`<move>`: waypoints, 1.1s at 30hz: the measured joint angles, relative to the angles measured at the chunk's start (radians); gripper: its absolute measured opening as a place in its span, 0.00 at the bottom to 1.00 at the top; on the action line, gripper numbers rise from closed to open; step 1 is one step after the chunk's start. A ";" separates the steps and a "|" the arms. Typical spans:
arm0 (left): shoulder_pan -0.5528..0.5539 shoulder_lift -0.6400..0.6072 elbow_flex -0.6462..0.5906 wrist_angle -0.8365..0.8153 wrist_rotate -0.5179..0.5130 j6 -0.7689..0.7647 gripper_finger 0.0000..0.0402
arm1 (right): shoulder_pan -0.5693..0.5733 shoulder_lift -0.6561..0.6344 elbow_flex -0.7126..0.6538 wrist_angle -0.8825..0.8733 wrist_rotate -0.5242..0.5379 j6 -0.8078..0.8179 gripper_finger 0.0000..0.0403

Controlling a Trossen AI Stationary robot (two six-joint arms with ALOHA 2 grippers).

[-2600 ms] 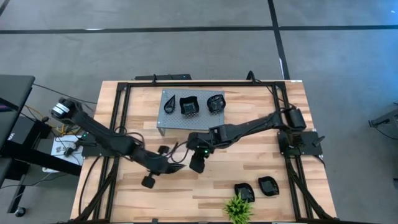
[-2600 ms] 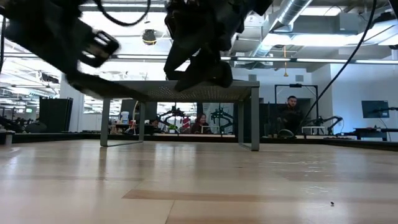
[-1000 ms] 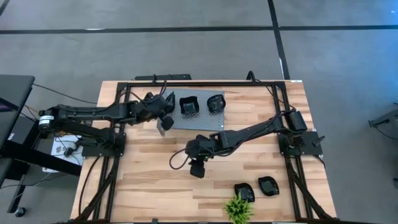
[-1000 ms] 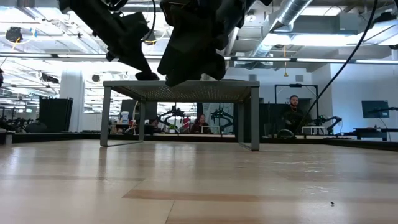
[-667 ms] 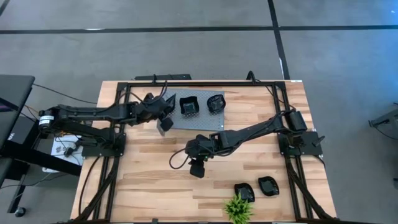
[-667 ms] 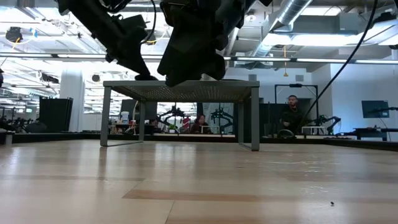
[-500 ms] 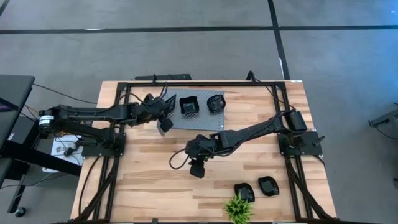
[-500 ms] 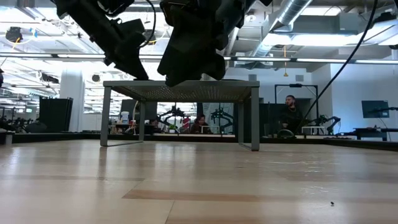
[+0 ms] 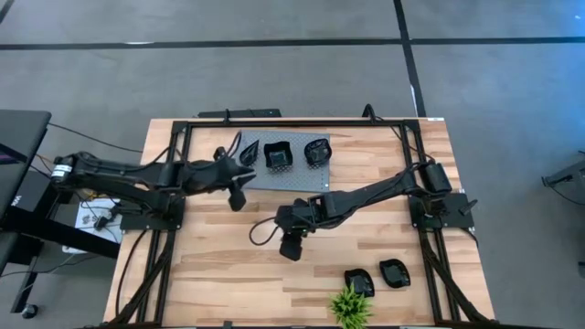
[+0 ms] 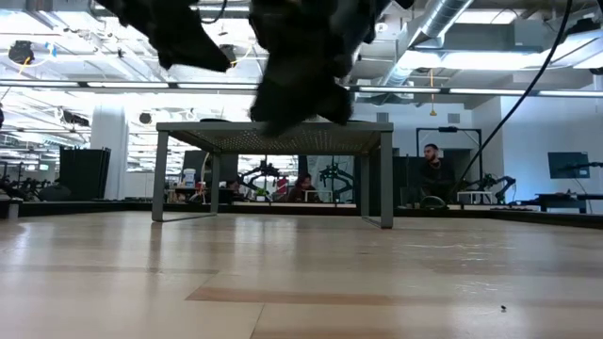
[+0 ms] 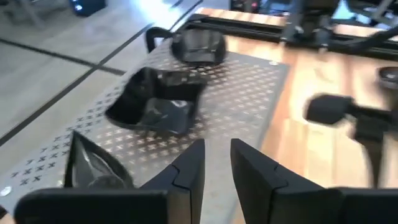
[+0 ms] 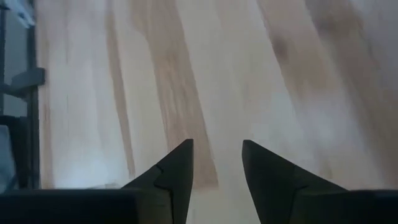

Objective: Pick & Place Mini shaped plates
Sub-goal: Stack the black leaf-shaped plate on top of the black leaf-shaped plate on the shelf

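Three mini shaped plates sit on the grey perforated stand: a teardrop one, a squarish one and a rounded one. Two more plates lie on the table near its front edge. My left gripper hovers open at the stand's left near corner, just short of the teardrop plate, with nothing between its fingers. My right gripper hangs open over bare wood in front of the stand, also with nothing between its fingers.
A small green plant stands at the table's front edge beside the two loose plates. The stand's legs lift its top above the table. A black frame rims the table. People sit in the room behind.
My left gripper has drawn back from over the stand's left end toward the table's left and near edges and has risen a little. The teardrop plate that it covered now shows on the stand. The right arm has kept still.
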 joint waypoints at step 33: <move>-0.027 -0.015 -0.001 0.072 -0.001 0.091 0.20 | 0.366 -0.239 -0.269 -0.666 -0.136 0.894 0.28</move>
